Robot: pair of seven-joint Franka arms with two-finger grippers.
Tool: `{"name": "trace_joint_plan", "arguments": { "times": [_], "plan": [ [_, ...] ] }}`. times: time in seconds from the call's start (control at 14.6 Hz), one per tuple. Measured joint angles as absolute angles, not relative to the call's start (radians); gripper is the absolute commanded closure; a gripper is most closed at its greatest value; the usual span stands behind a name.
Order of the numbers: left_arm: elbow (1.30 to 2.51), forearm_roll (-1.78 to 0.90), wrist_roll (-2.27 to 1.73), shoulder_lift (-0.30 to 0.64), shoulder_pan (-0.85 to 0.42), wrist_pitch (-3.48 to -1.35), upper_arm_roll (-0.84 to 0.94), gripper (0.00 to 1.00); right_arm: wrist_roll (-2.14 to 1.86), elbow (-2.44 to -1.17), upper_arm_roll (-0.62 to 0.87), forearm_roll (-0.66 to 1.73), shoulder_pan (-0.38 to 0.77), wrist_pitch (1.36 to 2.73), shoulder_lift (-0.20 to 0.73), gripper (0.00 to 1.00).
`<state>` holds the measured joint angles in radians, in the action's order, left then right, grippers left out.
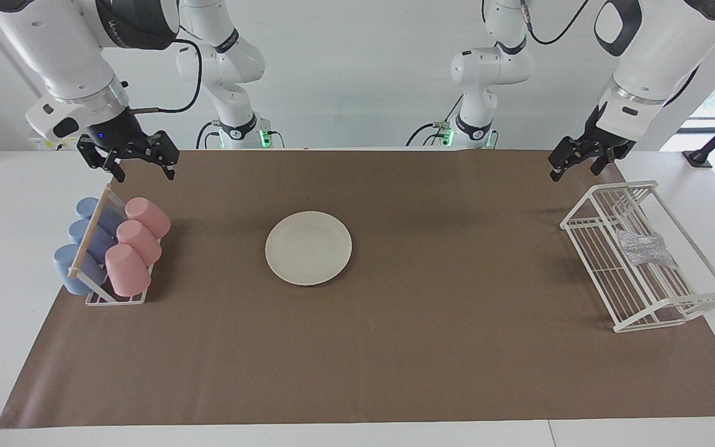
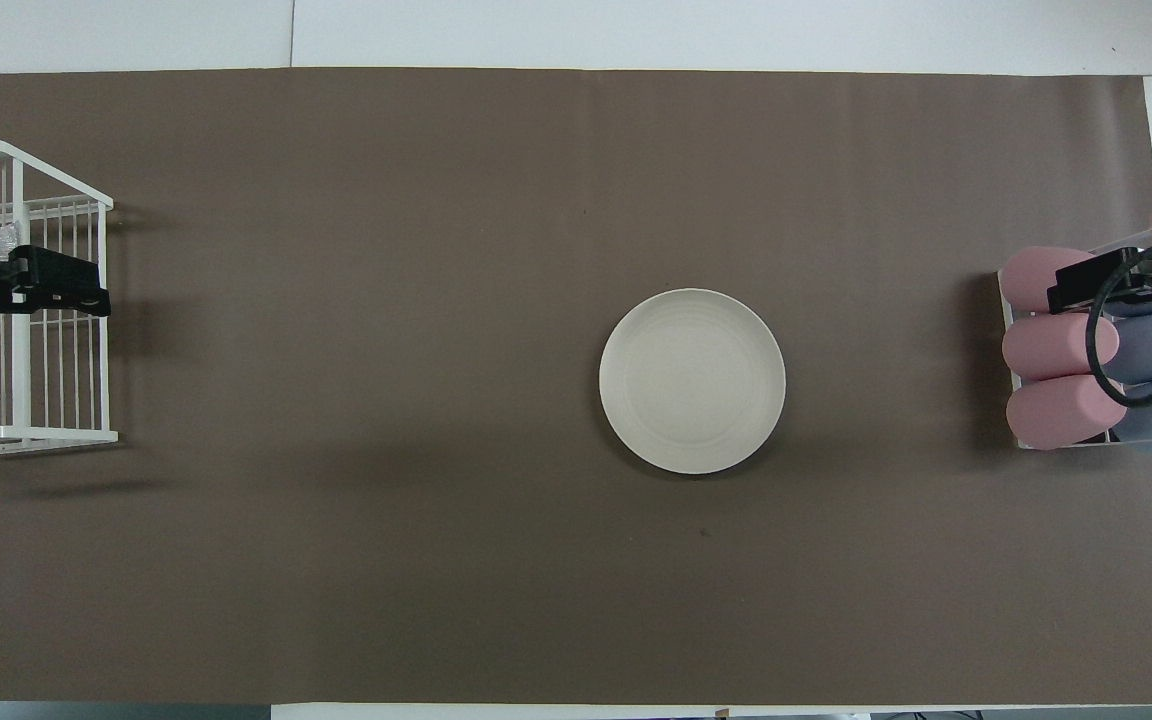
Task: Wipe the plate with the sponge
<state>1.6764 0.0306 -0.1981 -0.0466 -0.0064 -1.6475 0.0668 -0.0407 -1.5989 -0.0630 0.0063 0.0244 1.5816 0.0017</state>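
plate [image 1: 308, 248]: bare brown mat on every side, open from above | toward right arm's end of plate: cup rack [image 1: 109, 253] (pink and blue cups) blocks | toward left arm's end: white wire rack [image 1: 643, 256], its rails fence the sponge [image 1: 645, 248]

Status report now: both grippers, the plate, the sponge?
Left gripper open, raised near white wire rack. Right gripper open above cup holder. Silvery mesh sponge in rack, untouched; round cream plate mid-mat, unobstructed.
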Motion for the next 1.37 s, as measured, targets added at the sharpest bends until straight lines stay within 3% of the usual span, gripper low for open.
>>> {"name": "trace_joint_plan", "arguments": {
  "times": [0.34,0.75,1.23,1.37],
  "plan": [
    [1.714,0.315,-0.283,0.02,-0.03,-1.706,0.078,0.0,0.129,-1.599,-0.062,0.006,0.047,1.581,0.002,0.0],
    [1.721,0.752,-0.398,0.23,-0.079,-1.774,0.08,0.0,0.43,-1.599,-0.057,0.011,0.129,1.581,0.002,0.0],
    [1.72,0.94,-0.443,0.321,-0.079,-1.774,0.077,0.0,1.025,-1.568,0.089,0.035,0.206,1.582,0.001,0.0],
    [1.721,0.941,-0.445,0.324,-0.078,-1.774,0.075,0.1,1.194,-1.568,0.14,0.044,0.206,1.582,0.001,0.0]
  ]
}}
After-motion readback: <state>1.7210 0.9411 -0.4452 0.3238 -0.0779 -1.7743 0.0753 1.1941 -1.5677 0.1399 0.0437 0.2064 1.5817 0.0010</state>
